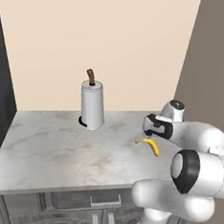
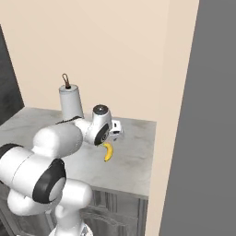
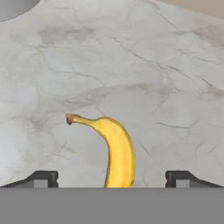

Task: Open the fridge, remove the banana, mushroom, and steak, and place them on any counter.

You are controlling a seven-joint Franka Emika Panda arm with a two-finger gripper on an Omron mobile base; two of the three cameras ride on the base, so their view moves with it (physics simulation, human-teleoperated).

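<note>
Marbled grey counter runs along a beige wall, with a paper towel roll standing at its far side. On the counter's right part lies the banana, between the fingertips of the gripper, whose jaws stand wide apart and clear of it.

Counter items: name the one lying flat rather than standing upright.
The banana, yellow and curved, lies flat on the counter by the arm. The paper towel roll stands upright on its holder near the wall.

Even, bright, flat rendered light, sharp throughout, soft faint shadows, no glare or blur.
</note>
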